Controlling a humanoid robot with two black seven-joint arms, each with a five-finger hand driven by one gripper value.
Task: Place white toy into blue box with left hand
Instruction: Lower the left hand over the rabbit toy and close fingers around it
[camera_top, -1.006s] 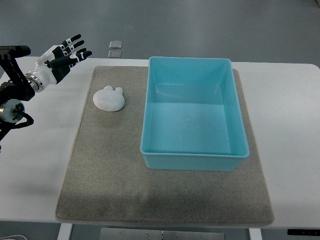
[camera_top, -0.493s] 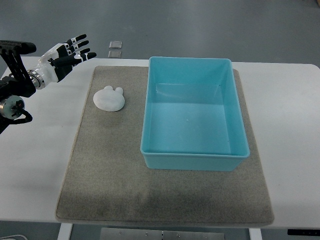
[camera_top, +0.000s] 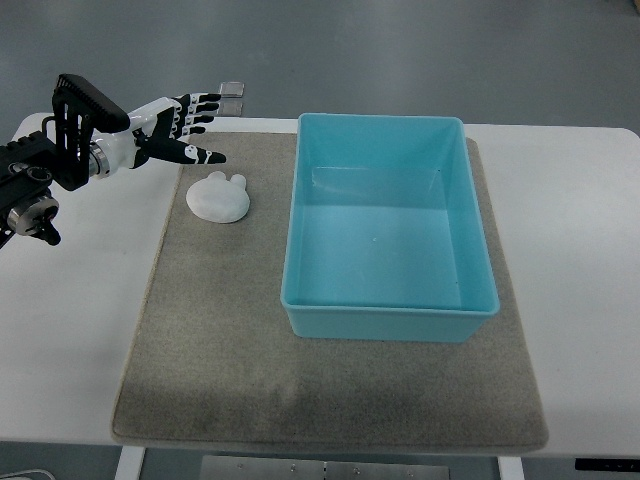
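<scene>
Top view shows a white counter (camera_top: 590, 250) carrying a grey mat (camera_top: 210, 340) that covers most of its middle. On the right half of the mat stands the blue box (camera_top: 388, 325), a rectangular bin with nothing visible inside. To its left, on the mat near the far left corner, lies the white toy (camera_top: 218, 196), a rounded lump with two small ears pointing away from the camera; it sits apart from the box. The left hand (camera_top: 180, 125) comes in from the picture's left edge and hovers just beyond and left of the toy, fingers spread and holding nothing, not touching it. Past the counter's far edge, two small grey squares (camera_top: 232, 90) lie on the floor.
</scene>
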